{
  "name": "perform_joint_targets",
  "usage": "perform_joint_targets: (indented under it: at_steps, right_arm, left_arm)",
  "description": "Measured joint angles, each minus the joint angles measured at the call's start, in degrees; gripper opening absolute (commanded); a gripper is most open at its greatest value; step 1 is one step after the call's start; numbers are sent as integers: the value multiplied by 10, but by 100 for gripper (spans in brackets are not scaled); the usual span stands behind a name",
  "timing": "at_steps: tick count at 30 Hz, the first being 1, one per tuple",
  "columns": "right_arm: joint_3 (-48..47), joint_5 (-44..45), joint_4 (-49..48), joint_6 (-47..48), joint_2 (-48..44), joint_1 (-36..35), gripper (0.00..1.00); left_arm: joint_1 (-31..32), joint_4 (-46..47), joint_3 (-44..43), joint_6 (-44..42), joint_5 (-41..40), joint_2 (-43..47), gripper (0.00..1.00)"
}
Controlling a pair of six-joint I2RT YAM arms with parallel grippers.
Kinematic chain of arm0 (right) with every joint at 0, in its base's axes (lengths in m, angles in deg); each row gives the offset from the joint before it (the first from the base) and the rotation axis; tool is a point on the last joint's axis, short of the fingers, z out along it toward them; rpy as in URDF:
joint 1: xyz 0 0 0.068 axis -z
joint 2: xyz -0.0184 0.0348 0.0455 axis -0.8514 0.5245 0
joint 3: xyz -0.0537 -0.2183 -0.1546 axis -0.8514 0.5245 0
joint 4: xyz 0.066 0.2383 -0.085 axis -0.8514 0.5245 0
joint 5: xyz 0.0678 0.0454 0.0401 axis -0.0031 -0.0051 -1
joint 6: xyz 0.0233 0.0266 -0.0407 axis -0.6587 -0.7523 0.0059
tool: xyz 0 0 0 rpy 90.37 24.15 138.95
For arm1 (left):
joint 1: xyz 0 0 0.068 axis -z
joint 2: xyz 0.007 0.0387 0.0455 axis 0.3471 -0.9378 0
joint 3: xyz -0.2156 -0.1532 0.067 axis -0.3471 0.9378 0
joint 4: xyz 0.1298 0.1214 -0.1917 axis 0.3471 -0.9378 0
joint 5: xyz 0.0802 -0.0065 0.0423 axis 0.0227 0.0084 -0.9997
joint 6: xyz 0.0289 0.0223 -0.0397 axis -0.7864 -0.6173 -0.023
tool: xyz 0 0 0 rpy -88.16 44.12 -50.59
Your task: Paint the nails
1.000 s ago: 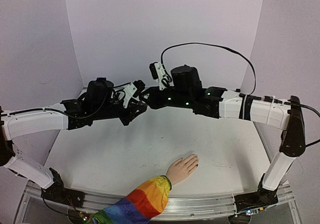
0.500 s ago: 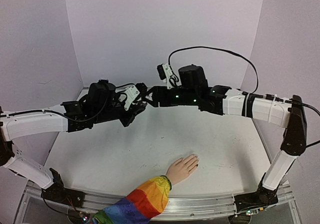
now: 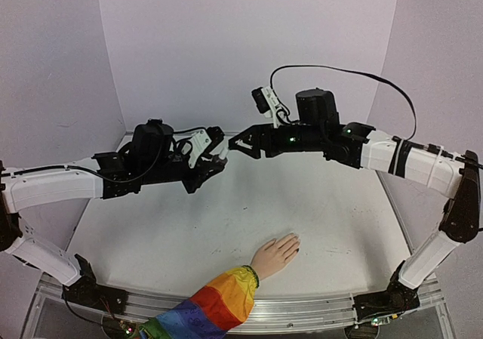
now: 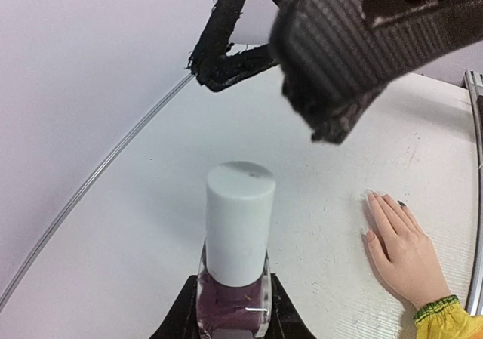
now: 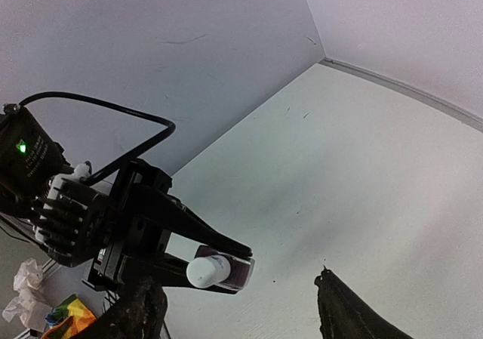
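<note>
The pale mannequin hand (image 3: pixel 277 254) lies flat near the table's front edge, in a rainbow sleeve (image 3: pixel 215 305). Its nails (image 4: pixel 369 235) are skin-toned, and one fingertip carries a dark spot (image 4: pixel 402 204). My left gripper (image 3: pixel 219 158) hovers above the table's middle, shut on a small polish bottle (image 4: pixel 240 226) with a white cap and dark purple contents. The cap is on the bottle (image 5: pixel 219 271). My right gripper (image 3: pixel 240 144) faces the cap from the right, open and empty, a short gap away. Its dark fingers (image 4: pixel 226 52) hang above the bottle in the left wrist view.
The white table (image 3: pixel 226 218) is walled by pale panels at the back and sides. A metal rail (image 3: pixel 302 309) runs along its front edge. A black cable (image 3: pixel 339 71) loops above the right arm. Crumpled paper (image 5: pixel 26 282) lies off the table.
My right gripper has opened off the bottle's cap and drawn back to the right. The left gripper and bottle have stayed in place, as has the hand.
</note>
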Motion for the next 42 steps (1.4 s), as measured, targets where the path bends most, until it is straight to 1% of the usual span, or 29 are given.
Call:
perform_joint_targets:
  at_steps: [2,6,10,14,17,20,21,22,24,25,27,28,29,32,36,39,42]
  right_arm:
    - [-14,-10,7,3,14,-1,63]
    - [-32,-24,13,5,39,-2,56]
    - [-49,-32,18,8,56,-8,44]
    - [-61,-35,21,13,67,-18,35]
    - [-66,-40,21,15,75,-24,22]
    - [-71,-40,21,18,85,-26,0]
    - [-71,-39,22,18,87,-24,0]
    - [-71,-34,24,17,87,-23,0]
    - [-70,-17,26,15,88,-23,0]
    - [-68,-5,24,9,87,-23,0]
    - [-51,28,21,-8,81,-20,0]
    - [-35,47,21,-19,75,-12,0]
    - [-16,66,20,-31,66,2,0]
    - [46,123,24,-63,38,64,0]
    - [142,198,28,-97,5,198,0]
    - [210,256,29,-112,2,297,0]
    - [267,302,42,-116,2,358,0]
  left_arm:
    - [0,0,0,0,2,-1,0]
    - [0,0,0,0,5,-3,0]
    - [0,0,0,0,5,-3,0]
    - [0,0,0,0,5,-4,0]
    - [0,0,0,0,6,-5,0]
    - [0,-2,0,0,6,-7,0]
    - [0,-5,0,3,4,-7,6]
    - [0,-6,0,4,4,-8,17]
    - [0,-5,-1,8,2,-13,46]
    - [0,-5,-1,11,0,-14,57]
    - [0,-5,-1,14,-2,-15,88]
    - [0,-5,-1,17,-3,-15,97]
    - [0,-5,-2,18,-5,-15,99]
    - [0,-5,-2,26,-11,-15,100]
    - [-2,-5,-2,30,-16,-14,99]
    - [-5,-5,-2,31,-16,-12,100]
    - [-7,-5,-2,33,-16,-11,99]
